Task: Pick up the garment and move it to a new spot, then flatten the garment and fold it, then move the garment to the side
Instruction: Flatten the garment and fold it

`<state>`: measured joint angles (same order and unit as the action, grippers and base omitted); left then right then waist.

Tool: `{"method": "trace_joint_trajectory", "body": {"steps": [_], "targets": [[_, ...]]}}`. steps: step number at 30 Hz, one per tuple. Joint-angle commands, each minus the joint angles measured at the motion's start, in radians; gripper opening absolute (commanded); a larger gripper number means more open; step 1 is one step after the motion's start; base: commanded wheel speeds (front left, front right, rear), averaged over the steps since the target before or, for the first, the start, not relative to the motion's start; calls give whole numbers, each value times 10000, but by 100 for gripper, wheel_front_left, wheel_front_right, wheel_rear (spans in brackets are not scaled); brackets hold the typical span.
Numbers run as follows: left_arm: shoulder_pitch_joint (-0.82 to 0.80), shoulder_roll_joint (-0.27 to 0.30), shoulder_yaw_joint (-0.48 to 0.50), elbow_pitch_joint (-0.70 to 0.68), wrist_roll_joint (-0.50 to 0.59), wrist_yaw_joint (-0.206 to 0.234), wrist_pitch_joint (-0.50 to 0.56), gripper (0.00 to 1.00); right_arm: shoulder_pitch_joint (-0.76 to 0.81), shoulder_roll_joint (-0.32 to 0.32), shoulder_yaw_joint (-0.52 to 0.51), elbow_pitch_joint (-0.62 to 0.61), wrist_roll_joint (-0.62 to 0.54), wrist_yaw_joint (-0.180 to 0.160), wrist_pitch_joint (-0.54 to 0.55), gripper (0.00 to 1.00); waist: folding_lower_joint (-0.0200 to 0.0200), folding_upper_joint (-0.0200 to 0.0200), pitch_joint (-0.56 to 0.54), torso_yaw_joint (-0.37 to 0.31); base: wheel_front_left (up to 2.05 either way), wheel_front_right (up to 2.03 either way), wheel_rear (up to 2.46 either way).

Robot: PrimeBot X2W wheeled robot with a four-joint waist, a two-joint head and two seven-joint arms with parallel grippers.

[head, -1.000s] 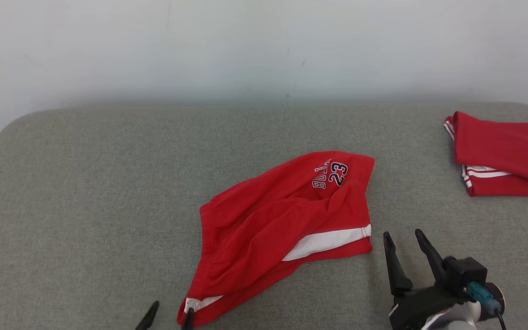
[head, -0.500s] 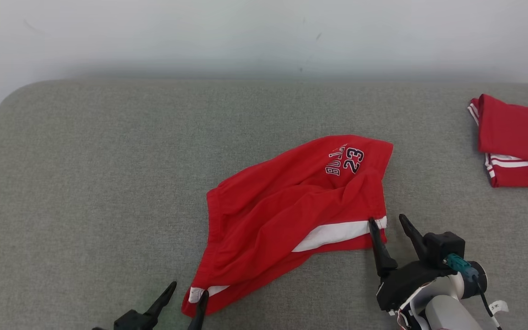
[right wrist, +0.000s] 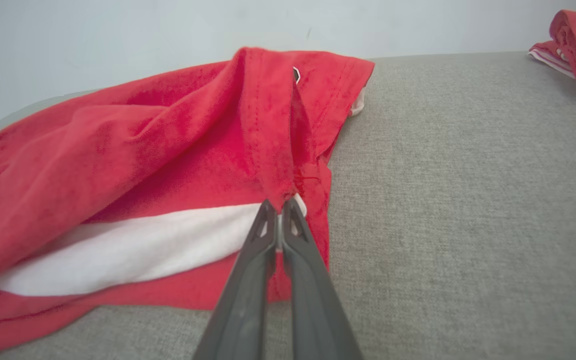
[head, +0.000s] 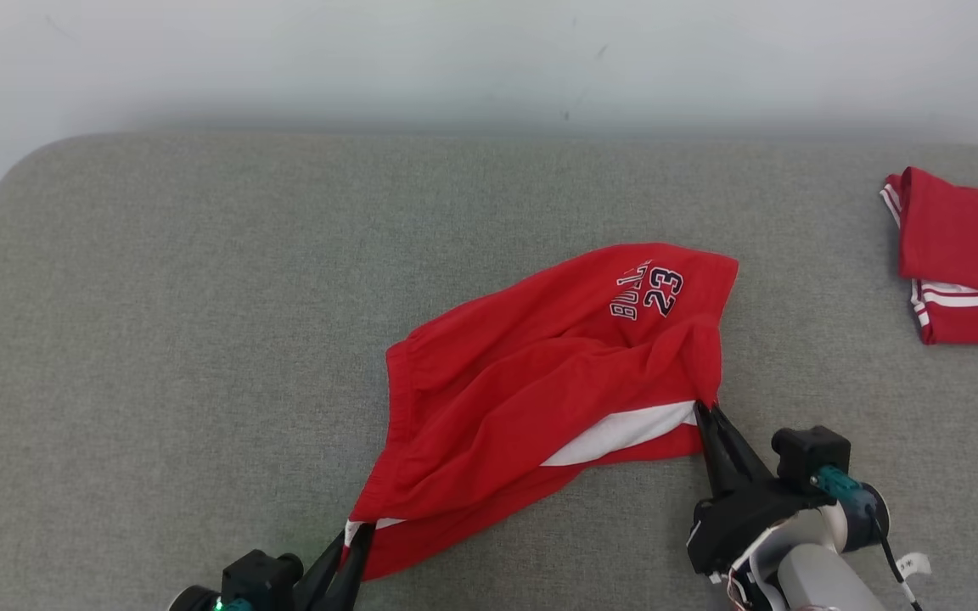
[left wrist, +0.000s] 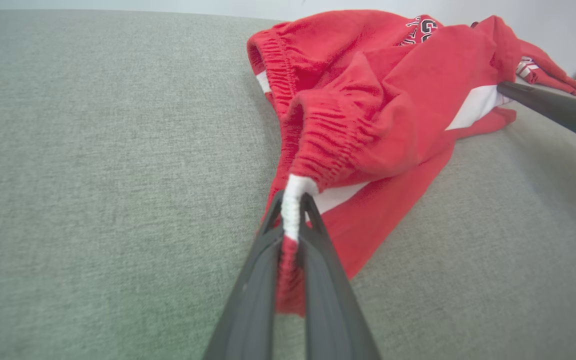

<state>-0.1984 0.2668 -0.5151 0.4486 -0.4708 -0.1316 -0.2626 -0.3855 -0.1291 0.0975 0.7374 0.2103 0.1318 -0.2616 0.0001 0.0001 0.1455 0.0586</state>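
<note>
Red shorts (head: 540,382) lie crumpled at the centre of the grey surface (head: 158,339), the left gripper (head: 357,535) pinching their near waistband corner and the right gripper (head: 703,412) pinching the right hem. A folded red garment (head: 964,246) rests far right.

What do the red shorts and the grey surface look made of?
Red shorts: soft knit fabric, likely cotton or polyester, matte; fuzzy nap, gathered elastic waistband, limp folds.
Grey surface: woven upholstery cloth, matte, heathered weave; probably padded, given rounded corners.
</note>
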Motion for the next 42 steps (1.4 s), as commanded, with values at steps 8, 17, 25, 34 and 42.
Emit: {"method": "trace_joint_trajectory", "body": {"steps": [8, 17, 25, 34, 42], "targets": [[940, 22, 576, -1312, -45, 21, -29, 0, 1472, -115, 325, -1843, 461, -27, -44, 0, -1, -1, -648, -251, 0, 0, 0], [95, 718, 1063, -2783, -37, 21, -30, 0, 963, -537, 595, -3320, 1045, -27, -14, 0, -1, -1, -719, -664, 0, 0, 0], [-3662, 2156, -263, -3087, -1332, 22, 652, 0, -1659, -1003, 600, -3562, 1712, -27, 532, 0, -1, -1, 279, -939, 0, 0, 0], [-8870, 2643, -712, -2010, -3598, 21, 1767, 0, -6050, -1172, 215, -2919, 2108, -28, 1497, 0, -1, -1, 2626, -1269, 0, 0, 0], [-12492, 2363, -1344, -466, -4449, 21, 2389, 0, -9487, -1016, 149, -1888, 2156, -28, 2152, 0, -1, -1, 3995, -1447, 0, 0, 0]]}}
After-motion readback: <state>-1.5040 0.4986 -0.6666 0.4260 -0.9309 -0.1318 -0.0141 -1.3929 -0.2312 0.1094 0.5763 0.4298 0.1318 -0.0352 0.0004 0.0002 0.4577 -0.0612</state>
